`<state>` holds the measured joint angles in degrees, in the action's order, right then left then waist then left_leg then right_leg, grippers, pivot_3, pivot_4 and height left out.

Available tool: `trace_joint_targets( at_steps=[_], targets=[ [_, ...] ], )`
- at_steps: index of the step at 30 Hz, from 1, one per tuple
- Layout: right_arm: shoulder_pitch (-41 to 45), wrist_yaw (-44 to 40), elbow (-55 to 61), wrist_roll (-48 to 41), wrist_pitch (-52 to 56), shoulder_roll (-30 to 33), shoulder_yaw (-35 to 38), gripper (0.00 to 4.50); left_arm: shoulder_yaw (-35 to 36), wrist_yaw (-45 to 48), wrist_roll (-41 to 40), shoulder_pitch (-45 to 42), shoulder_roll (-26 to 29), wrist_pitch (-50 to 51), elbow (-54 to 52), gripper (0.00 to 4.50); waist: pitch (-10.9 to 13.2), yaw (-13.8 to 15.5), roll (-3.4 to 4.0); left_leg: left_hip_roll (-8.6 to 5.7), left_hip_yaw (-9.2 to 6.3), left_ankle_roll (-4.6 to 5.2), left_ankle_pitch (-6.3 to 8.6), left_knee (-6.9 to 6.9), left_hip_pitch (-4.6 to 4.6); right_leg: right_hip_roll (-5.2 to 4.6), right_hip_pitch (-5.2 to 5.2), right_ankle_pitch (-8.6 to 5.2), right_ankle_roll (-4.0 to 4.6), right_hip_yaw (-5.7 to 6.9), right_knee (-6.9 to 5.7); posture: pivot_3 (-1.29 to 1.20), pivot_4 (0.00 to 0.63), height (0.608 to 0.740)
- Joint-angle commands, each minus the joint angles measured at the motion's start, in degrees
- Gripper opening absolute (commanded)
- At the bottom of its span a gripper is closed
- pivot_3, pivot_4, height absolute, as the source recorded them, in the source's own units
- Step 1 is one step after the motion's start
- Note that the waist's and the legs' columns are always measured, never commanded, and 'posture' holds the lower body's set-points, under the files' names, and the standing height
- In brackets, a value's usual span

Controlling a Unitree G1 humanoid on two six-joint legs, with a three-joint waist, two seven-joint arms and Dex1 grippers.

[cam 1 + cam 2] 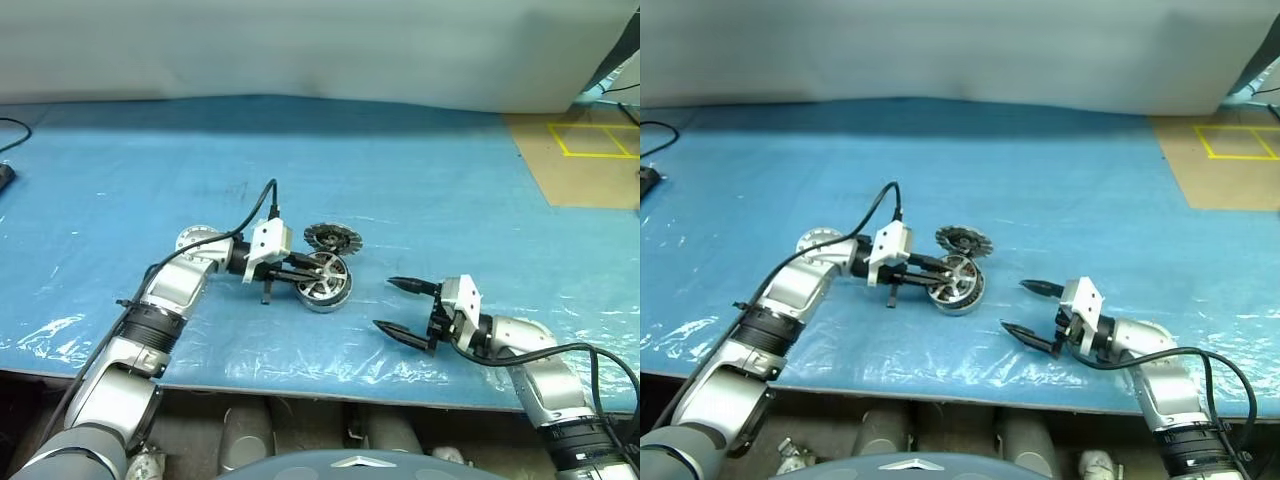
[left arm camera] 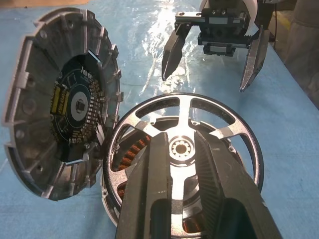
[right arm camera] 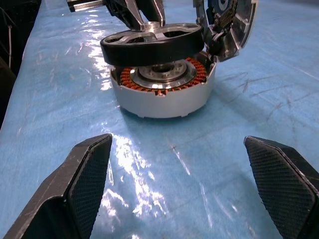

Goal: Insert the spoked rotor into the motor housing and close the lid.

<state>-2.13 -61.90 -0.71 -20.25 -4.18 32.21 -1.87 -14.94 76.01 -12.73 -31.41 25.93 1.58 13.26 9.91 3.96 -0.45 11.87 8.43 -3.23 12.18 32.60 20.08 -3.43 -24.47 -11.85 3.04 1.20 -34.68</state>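
The left gripper (image 1: pixel 300 272) pinches the rotor (image 3: pixel 152 44), tilted over the housing (image 3: pixel 162 92) on the table; the lid (image 2: pixel 62 104) leans against the housing. Right gripper (image 1: pixel 402 306) gapes empty nearby. Lowered crooked, the rotor may jam or knock the lid

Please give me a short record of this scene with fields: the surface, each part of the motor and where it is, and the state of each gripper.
surface: blue mat
spoked rotor: held over the housing, tilted, not seated
motor housing: on the mat, windings facing up
lid: stands on its edge beside the housing, dark inner face toward the rotor
left gripper: shut on the rotor, fingers on a spoke at the hub
right gripper: open, holds nothing, apart from the housing
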Motion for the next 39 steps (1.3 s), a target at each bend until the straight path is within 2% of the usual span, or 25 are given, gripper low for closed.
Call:
trace_joint_targets(
  at_steps=[1,22,29,39],
  targets=[
    [-0.61,-0.61,-0.59,0.05,-3.41,0.06,1.41,4.50,0.77,0.54,-0.91,0.19,0.90,-0.17,-2.75,0.36,0.00,-0.01,0.00,0.00,0.00,0.00,0.00,0.01,-0.01,0.00,0.00,0.00,0.00,0.00,0.00,0.00,0.150,0.740],
    [2.73,4.89,0.88,3.47,-0.65,-2.40,-1.15,4.50,0.26,-1.31,1.06,-1.23,-1.39,-1.98,2.95,0.36,0.00,-0.04,0.00,0.00,0.00,-0.01,0.00,0.00,-0.03,0.00,0.00,0.00,0.00,0.00,-0.01,0.00,0.150,0.740],
    [2.24,4.91,0.76,3.38,-0.59,-2.46,-1.15,4.50,1.71,-3.28,-0.09,-1.18,-2.66,-1.30,2.00,2.69,0.00,0.00,0.00,-0.01,0.00,0.00,0.00,0.00,-0.01,0.00,0.00,0.00,0.00,0.00,-0.01,0.00,0.150,0.740],
    [3.05,7.14,5.48,3.64,3.92,-2.52,-1.92,4.50,4.39,-2.97,-4.27,1.85,0.06,3.47,-4.47,2.69,0.00,-0.04,0.00,0.01,0.00,-0.01,0.00,-0.01,-0.03,0.01,0.00,0.00,0.00,0.00,-0.02,0.00,0.150,0.740]
  ],
)
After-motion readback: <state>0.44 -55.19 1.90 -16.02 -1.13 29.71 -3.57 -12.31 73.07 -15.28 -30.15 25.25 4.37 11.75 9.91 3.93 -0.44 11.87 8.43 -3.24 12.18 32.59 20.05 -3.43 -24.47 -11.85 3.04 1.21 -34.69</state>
